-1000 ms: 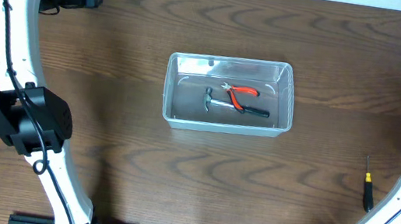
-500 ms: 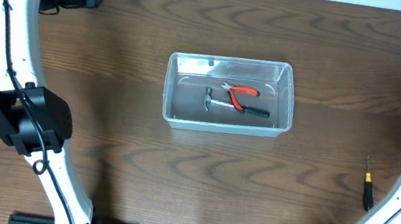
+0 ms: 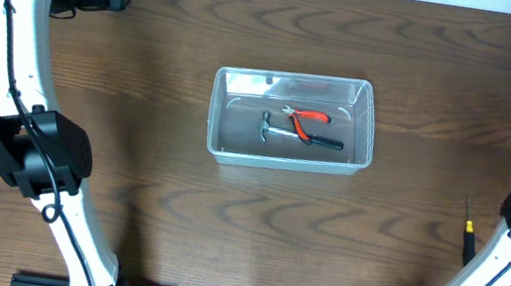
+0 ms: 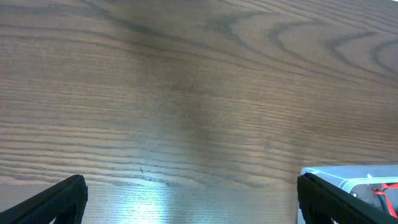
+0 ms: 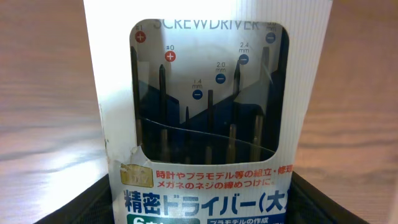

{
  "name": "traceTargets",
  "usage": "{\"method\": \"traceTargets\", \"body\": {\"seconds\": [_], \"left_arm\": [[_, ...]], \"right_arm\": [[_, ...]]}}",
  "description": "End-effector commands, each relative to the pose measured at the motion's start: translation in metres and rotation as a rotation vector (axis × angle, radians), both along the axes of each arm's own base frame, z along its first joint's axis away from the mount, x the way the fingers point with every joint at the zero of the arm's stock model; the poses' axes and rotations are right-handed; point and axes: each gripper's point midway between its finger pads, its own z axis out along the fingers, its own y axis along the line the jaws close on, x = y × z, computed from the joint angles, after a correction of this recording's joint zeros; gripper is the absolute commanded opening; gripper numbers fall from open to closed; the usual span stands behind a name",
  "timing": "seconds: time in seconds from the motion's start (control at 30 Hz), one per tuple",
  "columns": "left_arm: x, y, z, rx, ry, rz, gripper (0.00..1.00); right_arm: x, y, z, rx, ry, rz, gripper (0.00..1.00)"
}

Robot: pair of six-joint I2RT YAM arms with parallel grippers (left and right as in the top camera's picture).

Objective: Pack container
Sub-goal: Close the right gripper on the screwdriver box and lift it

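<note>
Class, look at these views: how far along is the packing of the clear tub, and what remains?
Done: red-handled pliers and a black hammer lie inside the clear plastic tub. In hand: the right gripper holds the blue-and-white screwdriver-set box, away from the tub at the far right. Left: that box and the yellow-and-black screwdriver lying on the wooden table probably need packing. The left gripper hangs open and empty.

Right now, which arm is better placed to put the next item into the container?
Right: the right gripper holds the screwdriver box, while the left gripper is open and empty.
</note>
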Motion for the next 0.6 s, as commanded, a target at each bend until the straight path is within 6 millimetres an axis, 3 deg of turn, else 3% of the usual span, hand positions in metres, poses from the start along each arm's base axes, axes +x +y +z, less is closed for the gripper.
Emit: {"method": "traceTargets", "body": {"seconds": [0.0,0.17,0.27,0.47,0.57], "left_arm": [[0.001,0.001,0.008,-0.004,-0.020,0.002,0.98],[0.001,0.001,0.008,-0.004,-0.020,0.002,0.98],[0.001,0.001,0.008,-0.004,-0.020,0.002,0.98],[0.001,0.001,0.008,-0.004,-0.020,0.002,0.98],[0.001,0.001,0.008,-0.004,-0.020,0.002,0.98]], "right_arm": [[0.017,0.063,0.084,0.040,-0.184,0.123,0.44],[0.011,0.141,0.140,0.036,-0.248,0.274,0.47],[-0.003,0.197,0.156,0.032,-0.234,0.429,0.49],[-0.041,0.311,0.147,0.082,-0.104,0.746,0.49],[-0.056,0.352,0.144,0.091,-0.069,0.855,0.49]]}}
